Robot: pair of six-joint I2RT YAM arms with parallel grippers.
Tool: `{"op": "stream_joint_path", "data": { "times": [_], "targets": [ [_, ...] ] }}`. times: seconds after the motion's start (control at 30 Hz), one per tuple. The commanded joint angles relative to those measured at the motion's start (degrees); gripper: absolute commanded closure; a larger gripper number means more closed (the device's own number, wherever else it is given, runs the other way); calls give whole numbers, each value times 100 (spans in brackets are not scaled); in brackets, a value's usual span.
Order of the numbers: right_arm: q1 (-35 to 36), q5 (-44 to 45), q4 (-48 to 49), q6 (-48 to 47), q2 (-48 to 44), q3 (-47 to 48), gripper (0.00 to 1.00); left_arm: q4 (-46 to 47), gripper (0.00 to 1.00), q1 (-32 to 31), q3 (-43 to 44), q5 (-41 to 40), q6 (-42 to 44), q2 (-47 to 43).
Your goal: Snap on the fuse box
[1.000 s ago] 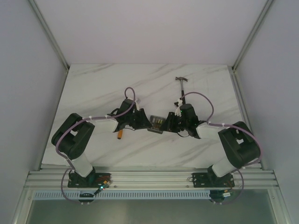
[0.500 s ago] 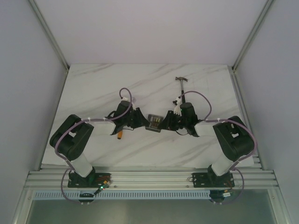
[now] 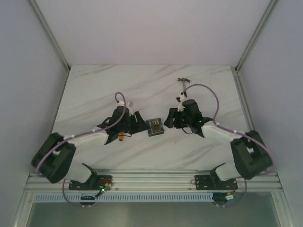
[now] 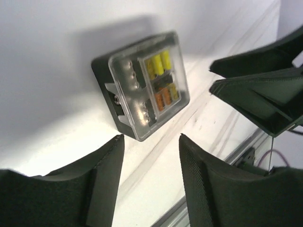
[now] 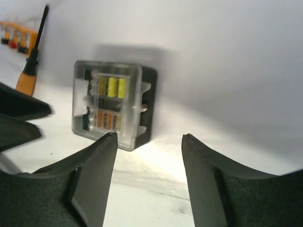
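The left end effector (image 4: 150,140) is being held with its jaws parted about halfway, and nothing is being gripped between them. The right end effector (image 5: 149,137) is being held in the same manner, half open and empty. Just beside the left one, on the near side, an orange-handled screwdriver (image 5: 27,75) is lying unused.

A little farther, the fuse box (image 3: 155,126) is lying flat on the table (image 3: 94,90) between the two end effectors. It is near to each but is being touched by neither. Both are being pointed at it, probably so that the box can be reached from two sides.

The clear lid (image 4: 149,80) is being carried on top of the black base, with the yellow and orange fuses showing through it. It is appearing seated, but whether its clips are fully snapped cannot be told.

Farthest away, a hammer (image 3: 183,81) is lying well apart from the box, probably being left aside as not needed.
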Motion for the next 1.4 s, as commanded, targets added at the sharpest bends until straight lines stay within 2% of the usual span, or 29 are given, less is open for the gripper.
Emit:
{"op": "stream_joint_path", "data": {
  "times": [0.0,0.17,0.27,0.3,0.37,0.5,0.57,0.67,0.8,0.87,0.97,1.0,1.1,1.13,1.17,1.33,1.37],
  "targets": [
    [-231,1517,-708,-583,-831,139,31,-757,37,356,-93,-903,436,-954],
    [-681,2698,-679,-965,-1608,-151,19,-1311,19,1222,-322,-1689,764,-1950],
    [-998,3106,-394,-1217,-1867,-326,14,-1528,9,1758,-410,-2207,974,-2392],
    [-1086,3299,-229,-1267,-1923,-412,8,-1553,7,1927,-451,-2435,1058,-2504],
    [-1254,3724,322,-1373,-2034,-669,0,-1563,2,2225,-541,-3021,1119,-2721],
    [-1528,4176,2051,-1890,-2022,-1443,1,-1279,0,2671,-891,-4755,1083,-2892],
    [-1611,4380,3048,-2185,-1792,-1840,1,-857,0,2787,-1097,-5464,1375,-2907],
    [-1737,4523,3936,-2406,-1218,-2031,1,269,0,2946,-1517,-5934,2078,-2806],
    [-1855,4512,5244,-2714,-361,-2211,1,2274,0,3083,-2250,-5754,2951,-2374],
    [-1937,4329,5448,-2884,-303,-2307,1,2975,0,3160,-2449,-5443,3196,-2061],
    [-2238,4045,6892,-2763,-51,-2880,1,3657,0,3220,-2415,-5079,3525,-1467],
    [-2378,3860,6895,-2638,-65,-2948,1,3720,0,3226,-2359,-4919,3631,-1337],
    [-2631,3217,7200,-2533,279,-2897,1,5084,0,3228,-2549,-4499,4061,-939],
    [-2664,3128,6598,-2532,246,-2694,1,5503,0,3235,-2617,-4341,4178,-764],
    [-2762,2852,6474,-2488,240,-2617,0,5806,0,3248,-2637,-4136,4338,-458],
    [-2844,2797,6355,-2450,226,-2581,0,6344,0,3274,-2441,-2611,4997,537],
    [-2840,2797,6434,-2446,254,-2588,0,5727,0,3276,-2228,-2620,4937,482]
  ]
}}
